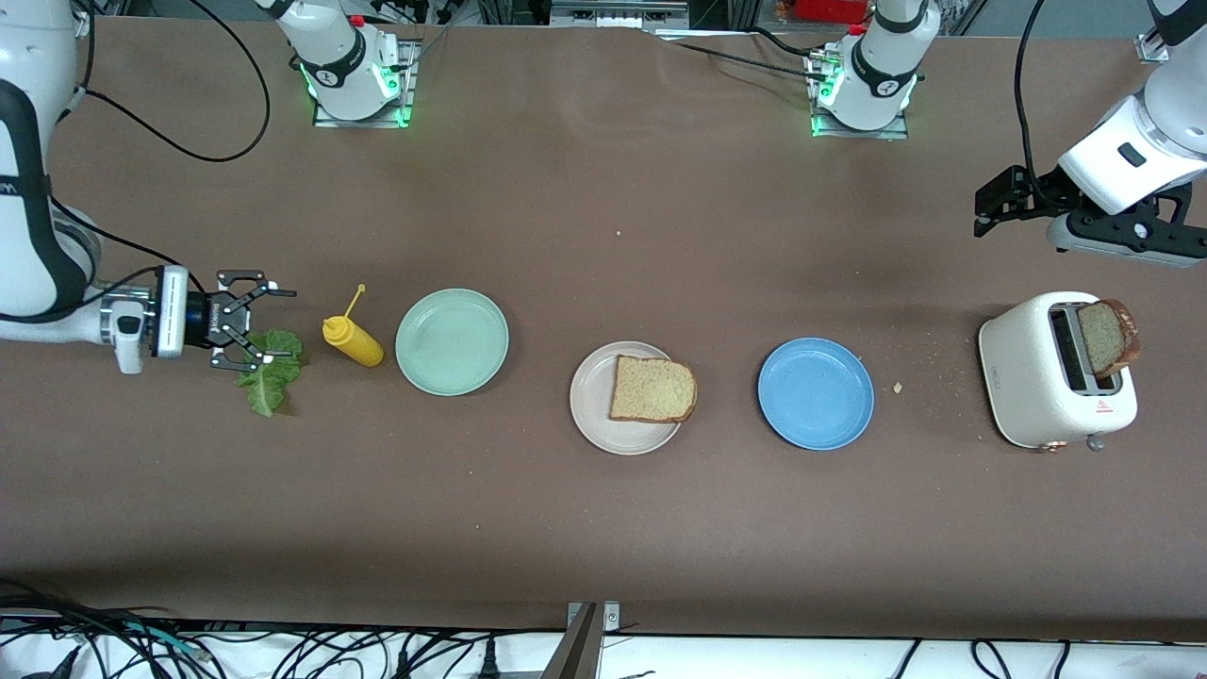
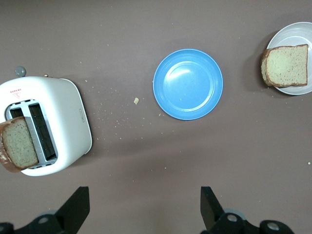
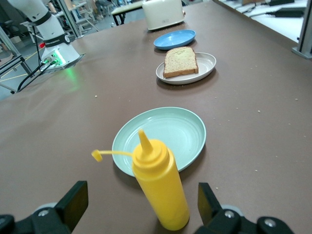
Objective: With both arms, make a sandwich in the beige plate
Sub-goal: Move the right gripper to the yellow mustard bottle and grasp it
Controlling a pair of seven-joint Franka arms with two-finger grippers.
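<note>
A beige plate (image 1: 591, 407) in the middle of the table carries one brown bread slice (image 1: 653, 389). A second bread slice (image 1: 1109, 338) sticks up out of the white toaster (image 1: 1037, 377) at the left arm's end. A green lettuce leaf (image 1: 270, 385) lies flat at the right arm's end. My right gripper (image 1: 283, 324) hovers open just over the leaf and points at the mustard bottle (image 1: 355, 342); the leaf is hidden in the right wrist view. My left gripper (image 1: 983, 212) hangs open and empty in the air above the table beside the toaster.
A mint-green plate (image 1: 452, 341) sits between the mustard bottle and the beige plate. A blue plate (image 1: 816, 392) lies between the beige plate and the toaster. Crumbs (image 1: 898, 387) dot the table by the toaster. Both arm bases stand along the table's edge farthest from the front camera.
</note>
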